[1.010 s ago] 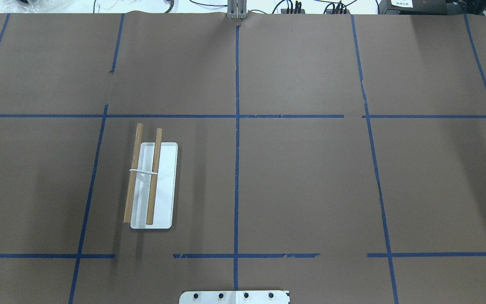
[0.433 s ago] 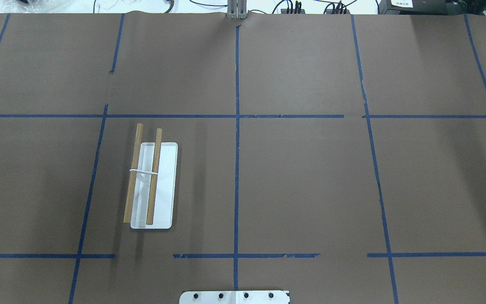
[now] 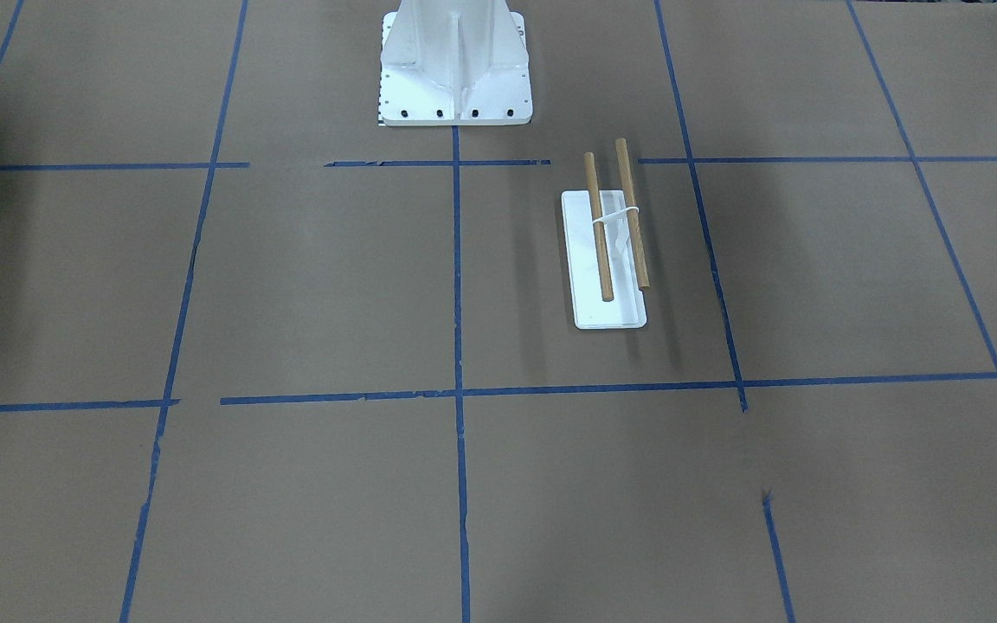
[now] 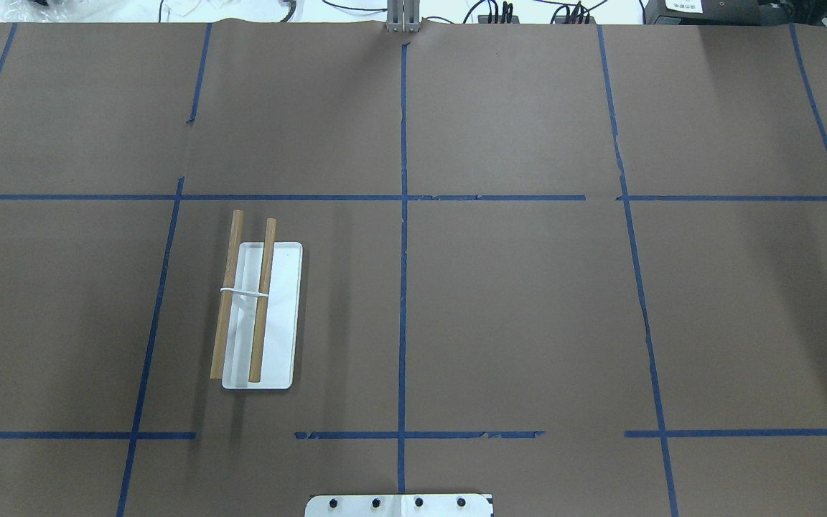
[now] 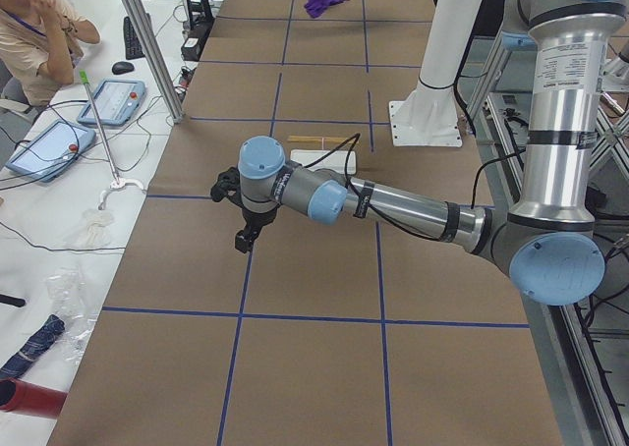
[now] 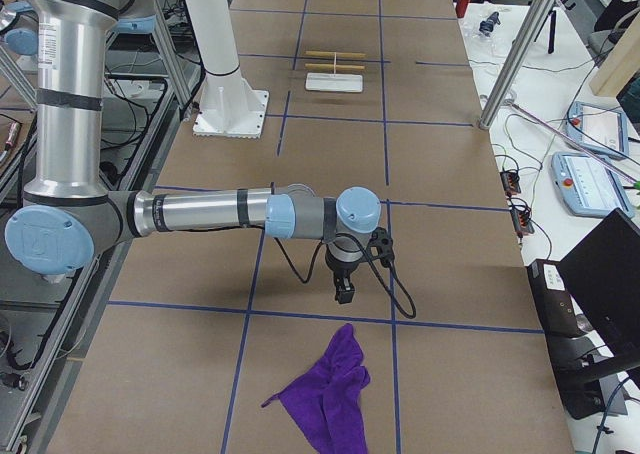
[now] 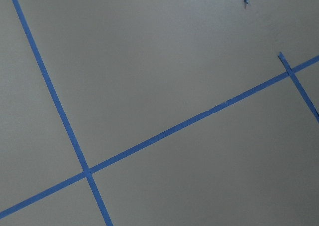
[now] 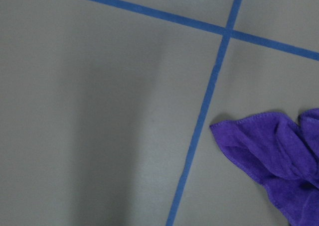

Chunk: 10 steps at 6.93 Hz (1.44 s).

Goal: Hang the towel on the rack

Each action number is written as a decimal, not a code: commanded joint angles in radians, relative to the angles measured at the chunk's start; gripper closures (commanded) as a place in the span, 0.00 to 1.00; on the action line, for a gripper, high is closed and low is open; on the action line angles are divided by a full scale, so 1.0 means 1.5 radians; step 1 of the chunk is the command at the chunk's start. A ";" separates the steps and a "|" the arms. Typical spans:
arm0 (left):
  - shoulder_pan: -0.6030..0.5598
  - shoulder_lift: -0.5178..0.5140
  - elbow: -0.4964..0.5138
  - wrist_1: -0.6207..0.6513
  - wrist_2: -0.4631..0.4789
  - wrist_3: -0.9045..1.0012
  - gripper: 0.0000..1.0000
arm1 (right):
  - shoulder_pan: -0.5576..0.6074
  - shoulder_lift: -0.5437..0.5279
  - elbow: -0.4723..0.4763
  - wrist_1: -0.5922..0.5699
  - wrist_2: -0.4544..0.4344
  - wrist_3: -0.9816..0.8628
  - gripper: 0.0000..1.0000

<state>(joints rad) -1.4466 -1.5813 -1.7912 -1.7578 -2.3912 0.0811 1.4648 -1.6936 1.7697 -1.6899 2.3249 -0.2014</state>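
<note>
Our right claw (image 6: 344, 292), a black two-finger gripper on the near arm in the right-side view, hangs well above the table, near the crumpled purple cloth towel (image 6: 325, 396). We cannot tell whether its fingers are spread or closed. The towel lies loose on the table, not in the claw. Our left claw (image 5: 242, 238) hovers over bare table at the opposite end, and its opening is equally unclear to us.

The small rack (image 4: 259, 309), a flat white rectangular base carrying two parallel brown wooden rods joined by a white bracket, stands on the robot's left half of the table. Its rods are bare, and it is well apart from the towel.

We judge the task to be at its very start. The towel has yet to be picked up, carried across and draped over a rod.

The wide table (image 4: 528, 287) is covered in brown paper marked into squares with blue tape. A large white bolted metal pedestal (image 3: 455, 61) rises at the robot's side. Beyond the table's left end, a seated person (image 5: 29, 24) is at a white bench with tablets and cables.
</note>
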 commanded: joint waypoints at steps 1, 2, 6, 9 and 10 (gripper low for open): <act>0.000 0.001 0.000 -0.004 -0.009 -0.002 0.00 | -0.002 -0.013 -0.089 0.096 -0.049 -0.017 0.15; 0.000 0.001 0.001 -0.004 -0.039 -0.003 0.00 | -0.002 -0.001 -0.221 0.261 -0.050 -0.013 0.18; 0.000 0.004 -0.015 -0.005 -0.040 -0.053 0.00 | 0.027 0.058 -0.397 0.369 -0.052 -0.031 0.34; 0.000 0.004 -0.016 -0.005 -0.040 -0.055 0.00 | 0.028 0.083 -0.415 0.370 -0.074 -0.031 0.34; 0.000 0.004 -0.016 -0.005 -0.041 -0.061 0.00 | 0.028 0.089 -0.416 0.370 -0.081 -0.030 0.38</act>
<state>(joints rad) -1.4470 -1.5755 -1.8146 -1.7656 -2.4517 -0.0036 1.5054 -1.5718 1.1495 -1.1353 2.2160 -0.2481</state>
